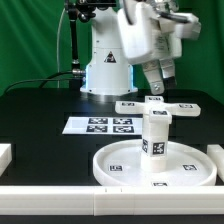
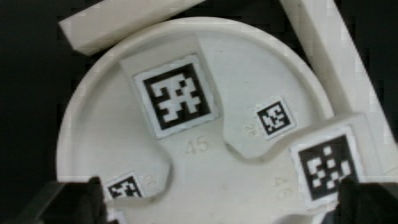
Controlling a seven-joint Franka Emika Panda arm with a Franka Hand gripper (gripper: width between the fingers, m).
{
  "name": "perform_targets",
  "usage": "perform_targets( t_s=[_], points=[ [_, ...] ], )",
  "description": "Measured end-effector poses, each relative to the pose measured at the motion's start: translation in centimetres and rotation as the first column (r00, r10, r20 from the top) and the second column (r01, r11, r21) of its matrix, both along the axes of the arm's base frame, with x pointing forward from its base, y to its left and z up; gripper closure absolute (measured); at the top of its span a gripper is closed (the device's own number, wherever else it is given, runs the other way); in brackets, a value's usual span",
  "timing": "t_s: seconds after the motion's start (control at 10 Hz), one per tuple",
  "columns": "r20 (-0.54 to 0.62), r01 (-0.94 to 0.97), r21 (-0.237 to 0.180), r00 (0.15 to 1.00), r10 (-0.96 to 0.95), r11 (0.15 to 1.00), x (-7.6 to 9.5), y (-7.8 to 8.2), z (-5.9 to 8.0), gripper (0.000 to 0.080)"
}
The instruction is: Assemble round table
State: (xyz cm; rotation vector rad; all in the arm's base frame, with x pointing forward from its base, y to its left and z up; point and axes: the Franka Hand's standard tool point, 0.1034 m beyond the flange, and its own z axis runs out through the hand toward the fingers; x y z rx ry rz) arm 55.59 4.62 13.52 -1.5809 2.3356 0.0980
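The round disc lies flat on the black table, near the front. The short cylinder leg stands upright on its middle. The four-armed cross base sits level on top of the leg. My gripper hangs just above the cross base's hub, tilted. In the wrist view the gripper has its dark fingers far apart at the frame's edges, with white plastic between them and not pinched. The disc fills that view, and tagged arms of the cross base show in front of it.
The marker board lies behind the disc towards the exterior view's left. White border rails run along the front, the left and the right. Two rails show in the wrist view. The robot's base stands at the back.
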Motion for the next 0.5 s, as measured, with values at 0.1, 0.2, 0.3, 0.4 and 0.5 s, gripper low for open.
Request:
perform_targets(
  t_s=[0.1,0.2,0.3,0.4,0.5],
  points=[
    [0.035,-0.16,-0.03,0.986,0.161,0.987,0.4,0.0,0.4,0.015],
    [0.039,-0.327,-0.052,0.944,0.329,0.944,0.4,0.3,0.4,0.015],
    [0.038,-0.47,-0.073,0.88,0.473,0.88,0.5,0.7,0.6,0.015],
    [0.042,-0.523,-0.09,0.848,0.528,0.848,0.6,1.1,0.7,0.015],
    [0.053,-0.591,-0.116,0.799,0.599,0.799,0.6,0.9,0.6,0.015]
  ],
)
